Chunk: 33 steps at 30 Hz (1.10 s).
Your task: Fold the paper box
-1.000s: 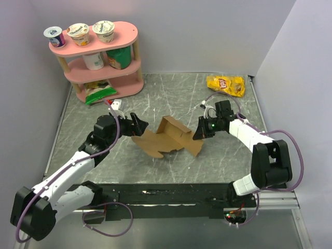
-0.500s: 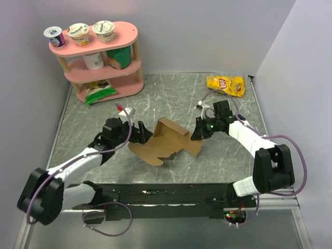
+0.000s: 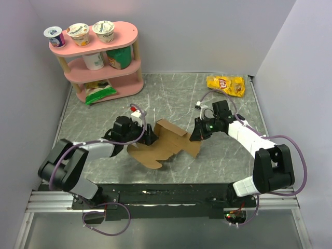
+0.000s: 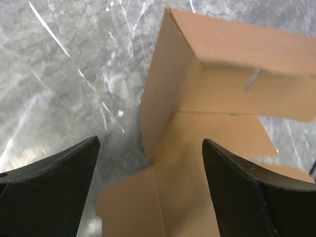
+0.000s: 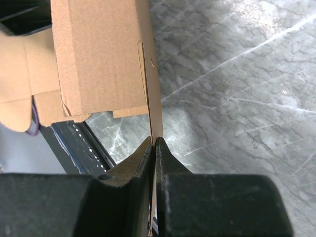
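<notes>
- The paper box (image 3: 165, 144) lies near the middle of the bench (image 3: 171, 98), between the two arms, as a half-folded sheet of plain brown cardboard.
- Its long axis runs roughly left to right across the bench. One rounded flap points toward the near-left, and a flat panel reaches out to the right.
- On the far side a panel stands up from the sheet as a wall with a folded corner. The left wrist view shows this wall and a small slit cut in it.
- The left claw (image 3: 150, 139) is spread wide at the box's left end. Its dark fingers (image 4: 59, 187) sit on either side of the cardboard, and no contact shows.
- The right claw (image 3: 196, 136) is pinched narrow on the thin edge of the box's right panel, which runs straight between its fingers (image 5: 140, 163).
- The cardboard carries no print.
- A yellow chip bag (image 3: 225, 85) lies at the far right corner. It has a round red logo, but the lettering is too small to read.
- A pink shelf (image 3: 129, 62) stands at the far left and holds cups (image 3: 78, 33) whose labels cannot be read.
</notes>
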### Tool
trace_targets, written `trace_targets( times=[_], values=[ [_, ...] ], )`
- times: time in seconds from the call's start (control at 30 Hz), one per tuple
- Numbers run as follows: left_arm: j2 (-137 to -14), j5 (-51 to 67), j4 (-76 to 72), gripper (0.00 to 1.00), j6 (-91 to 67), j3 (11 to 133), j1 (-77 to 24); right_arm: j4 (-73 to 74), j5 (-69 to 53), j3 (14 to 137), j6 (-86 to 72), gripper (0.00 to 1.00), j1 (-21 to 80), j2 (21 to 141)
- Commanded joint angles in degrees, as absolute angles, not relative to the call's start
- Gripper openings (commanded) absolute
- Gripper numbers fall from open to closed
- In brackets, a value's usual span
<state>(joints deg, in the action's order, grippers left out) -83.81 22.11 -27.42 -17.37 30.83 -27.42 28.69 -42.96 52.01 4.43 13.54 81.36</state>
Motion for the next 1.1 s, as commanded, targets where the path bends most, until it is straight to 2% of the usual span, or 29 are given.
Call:
trace_targets(
  times=[0.0, 0.1, 0.2, 0.23, 0.3, 0.33, 0.43, 0.57, 0.63, 0.73, 0.87, 0.97, 1.07],
  values=[
    [-87.3, 23.2, -32.6, 0.89, -15.8, 36.3, -28.0, 28.2, -43.9, 54.8, 5.7, 0.12, 14.5, 81.0],
    [-89.6, 21.3, -32.8, 0.82, -15.8, 38.0, -28.8, 28.0, -43.6, 54.6, 5.7, 0.12, 14.9, 80.9],
    [-90.7, 20.7, -32.8, 0.65, -16.1, 38.4, -29.4, 28.0, -41.8, 54.6, 5.5, 0.15, 14.9, 80.6],
    [-90.6, 20.2, -33.0, 0.57, -16.3, 38.0, -29.6, 27.9, -41.2, 54.5, 5.4, 0.20, 14.9, 80.1],
    [-89.6, 18.9, -33.2, 0.51, -16.5, 37.3, -30.4, 27.1, -39.5, 54.1, 4.7, 0.29, 15.0, 78.9],
    [-89.0, 17.3, -33.0, 0.46, -16.5, 36.7, -30.7, 26.1, -38.7, 53.4, 4.4, 0.48, 15.0, 77.0],
    [-87.1, 15.0, -32.9, 0.35, -17.2, 35.5, -31.4, 24.9, -35.3, 52.2, 3.7, 0.68, 15.0, 72.1],
    [-86.7, 14.2, -31.3, 0.33, -17.8, 35.5, -31.9, 24.3, -29.0, 51.0, 2.7, 0.79, 15.9, 65.4],
    [-86.9, 13.2, -31.0, 0.32, -18.1, 35.3, -32.1, 24.1, -18.6, 49.8, 2.6, 0.82, 20.7, 60.5],
    [-86.9, 12.2, -31.1, 0.40, -18.9, 34.9, -32.3, 24.8, -6.1, 50.2, -4.5, 0.83, 27.9, 57.1],
    [-86.7, 12.0, -32.4, 0.42, -19.3, 33.8, -32.7, 21.5, -8.2, 46.3, -28.7, 0.78, 30.8, 53.5],
    [-87.1, 11.9, -33.5, 0.42, -19.1, 33.7, -33.0, 13.3, -7.9, 40.5, -39.0, 0.77, 33.0, 50.9],
    [-87.2, 10.6, -35.3, 0.42, -18.9, 33.1, -33.7, 7.4, -7.6, 38.1, -42.4, 0.78, 33.6, 51.8]
  ],
)
